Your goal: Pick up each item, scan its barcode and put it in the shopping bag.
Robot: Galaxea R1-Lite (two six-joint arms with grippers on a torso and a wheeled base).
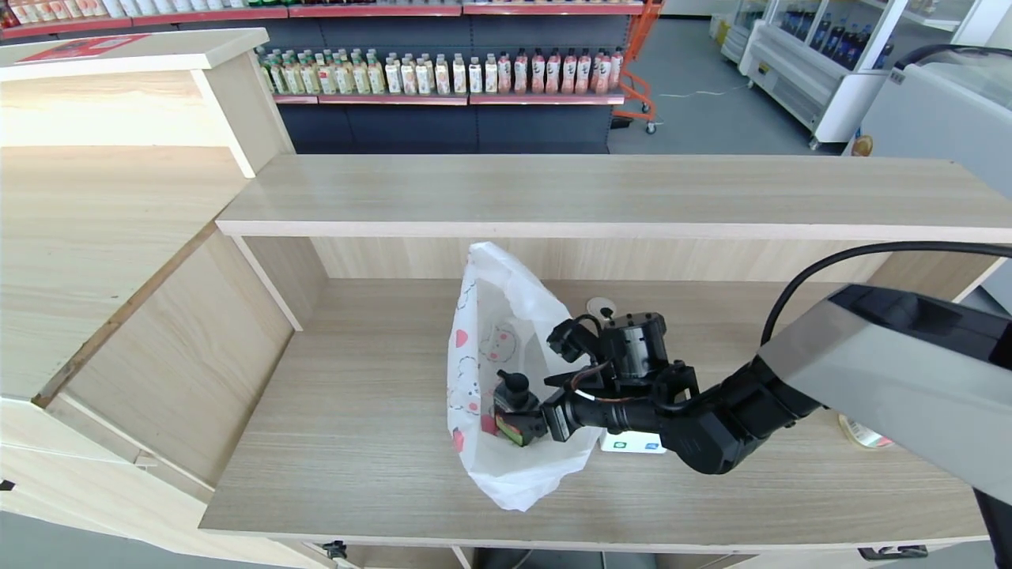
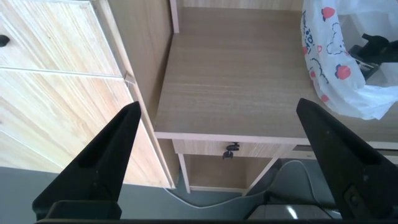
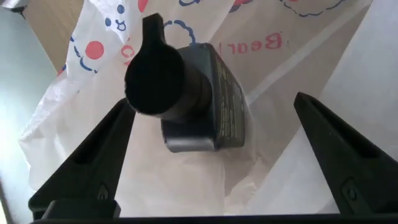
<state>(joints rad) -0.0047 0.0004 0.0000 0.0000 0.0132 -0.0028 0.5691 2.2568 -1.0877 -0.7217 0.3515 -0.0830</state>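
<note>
Right claw (image 3: 214,102), wide open, flanks a black-capped bottle (image 3: 221,121) inside the shopping bag (image 1: 490,348) at frame centre. Left claw (image 2: 219,104): open, empty, in front of the counter's front edge.

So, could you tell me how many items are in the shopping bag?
1: a dark bottle inside the bag, just ahead of the open right gripper. The bag's folds may hide others.

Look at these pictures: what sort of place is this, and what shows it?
Most likely a shop's checkout: shelves of bottled drinks behind, chiller cabinets at the far right, and a wooden counter with a shopping bag on it.
</note>
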